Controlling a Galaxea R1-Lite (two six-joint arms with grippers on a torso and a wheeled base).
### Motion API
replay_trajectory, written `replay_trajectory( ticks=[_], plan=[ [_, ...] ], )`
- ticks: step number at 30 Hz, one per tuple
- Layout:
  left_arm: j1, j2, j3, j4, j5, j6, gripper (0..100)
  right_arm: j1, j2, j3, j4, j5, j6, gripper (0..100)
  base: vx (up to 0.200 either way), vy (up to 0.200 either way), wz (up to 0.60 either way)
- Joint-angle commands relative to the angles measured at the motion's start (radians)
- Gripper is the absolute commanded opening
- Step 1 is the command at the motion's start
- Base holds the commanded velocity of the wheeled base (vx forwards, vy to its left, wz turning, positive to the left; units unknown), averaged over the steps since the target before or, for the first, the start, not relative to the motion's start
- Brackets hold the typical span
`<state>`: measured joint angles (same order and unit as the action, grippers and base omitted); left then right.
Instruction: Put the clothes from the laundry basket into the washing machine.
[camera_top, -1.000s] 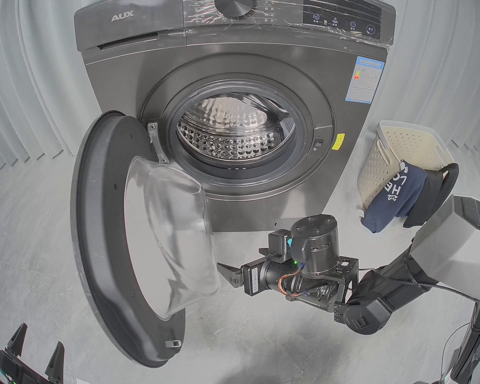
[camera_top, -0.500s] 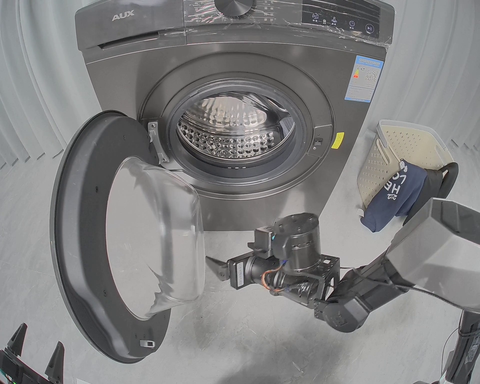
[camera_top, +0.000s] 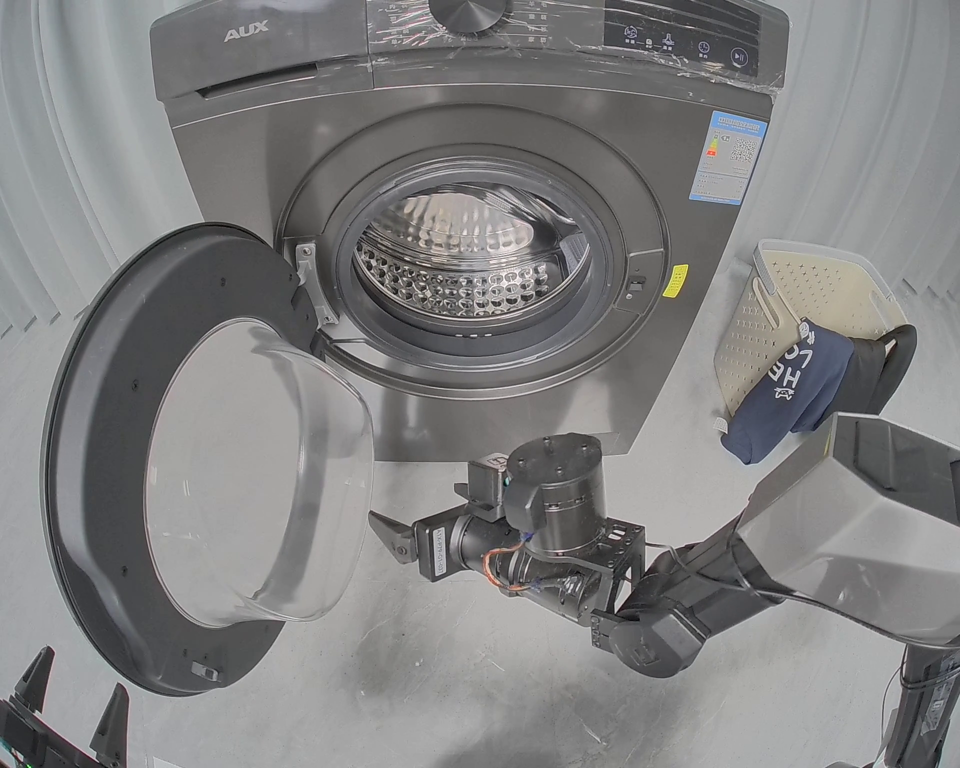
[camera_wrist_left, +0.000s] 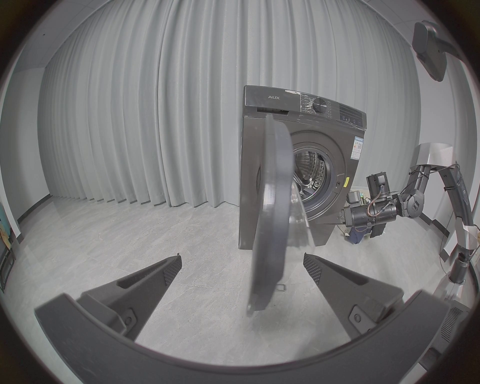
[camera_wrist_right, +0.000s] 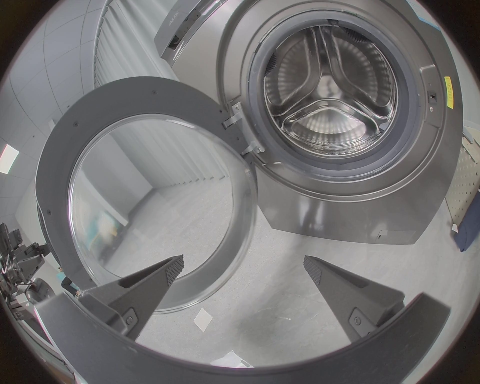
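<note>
The grey washing machine (camera_top: 470, 120) stands with its round door (camera_top: 110, 400) swung wide to the left, and the steel drum (camera_top: 465, 255) holds nothing. My right gripper (camera_top: 385, 535) hovers low in front of the machine, open, beside the door's glass bulge (camera_top: 250, 480); I cannot tell whether it touches. From the right wrist, its spread fingers (camera_wrist_right: 150, 282) frame the door (camera_wrist_right: 135, 100) and drum (camera_wrist_right: 330, 95). A cream laundry basket (camera_top: 800, 290) leans at the right with a navy garment (camera_top: 790, 390) and a black one (camera_top: 875, 370) hanging over its rim. My left gripper (camera_top: 70, 700) is open at the bottom left.
Pale curtains (camera_top: 60, 150) hang behind the machine. The grey floor (camera_top: 450, 680) in front is bare apart from a small white scrap (camera_wrist_right: 202, 319). In the left wrist view the door (camera_wrist_left: 270, 215) is edge-on, with the right arm (camera_wrist_left: 380, 210) beyond it.
The door has swung farther open toward the left. My right gripper has travelled left along with it. The left gripper has stayed put.
</note>
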<state>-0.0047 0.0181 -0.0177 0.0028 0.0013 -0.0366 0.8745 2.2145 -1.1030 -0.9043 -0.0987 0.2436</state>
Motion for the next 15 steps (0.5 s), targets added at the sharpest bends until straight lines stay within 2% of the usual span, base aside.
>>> replay_trajectory(
  ticks=[1,7,12,15],
  plan=[
    [0.000,-0.012,0.015,0.000,0.000,0.000,100,-0.006,0.005,-0.015,-0.001,0.001,0.000,100,0.000,0.000,0.00],
    [0.000,-0.012,0.015,0.000,0.000,0.000,100,0.009,0.111,-0.138,0.002,0.001,0.002,100,0.000,0.000,0.00],
    [0.000,-0.012,0.015,0.000,0.000,0.000,100,0.035,0.177,-0.196,-0.001,-0.001,0.003,100,0.000,0.000,0.00],
    [0.000,-0.012,0.015,0.000,0.000,-0.002,100,0.064,0.225,-0.267,-0.007,-0.018,0.008,100,0.000,0.000,0.00]
  ],
)
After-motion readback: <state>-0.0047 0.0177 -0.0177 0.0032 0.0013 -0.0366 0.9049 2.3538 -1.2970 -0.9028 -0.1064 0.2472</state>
